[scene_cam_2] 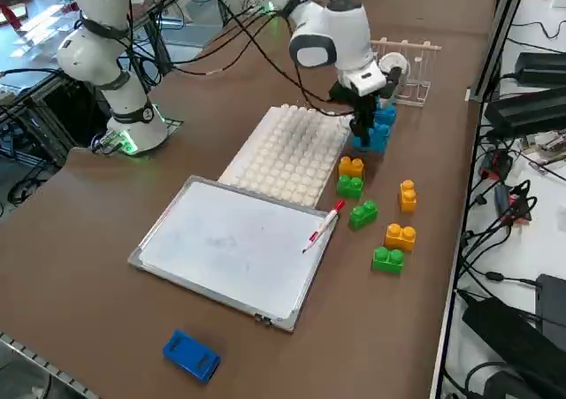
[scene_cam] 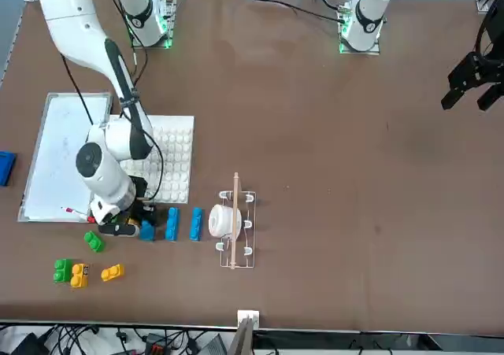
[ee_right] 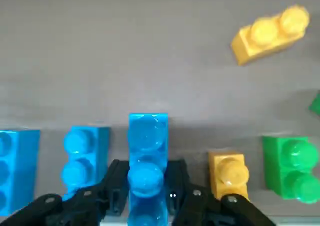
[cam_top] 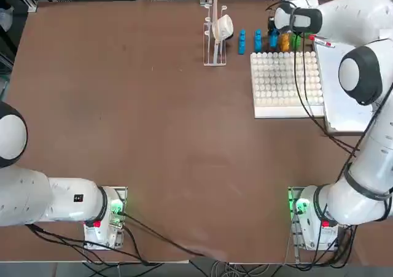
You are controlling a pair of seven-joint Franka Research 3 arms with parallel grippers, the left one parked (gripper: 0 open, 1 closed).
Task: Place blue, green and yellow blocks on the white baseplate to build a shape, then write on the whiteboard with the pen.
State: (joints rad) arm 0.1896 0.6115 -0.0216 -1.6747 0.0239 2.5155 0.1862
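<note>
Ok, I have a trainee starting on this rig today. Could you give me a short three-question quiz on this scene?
1. True or false: the right gripper is shut on a blue block.
2. Where does the pen lie? A) on the whiteboard edge B) on the white baseplate
3. How many blocks stand on the baseplate?

Key: 1 true; 2 A; 3 none.

Glossy plastic blocks (ee_right: 147,156), matt studded white baseplate (scene_cam_2: 287,156), smooth whiteboard (scene_cam_2: 232,244) in silver-grey metal-look frame, matt brown tabletop (cam_top: 141,129), black matt claw (ee_right: 146,196).
</note>
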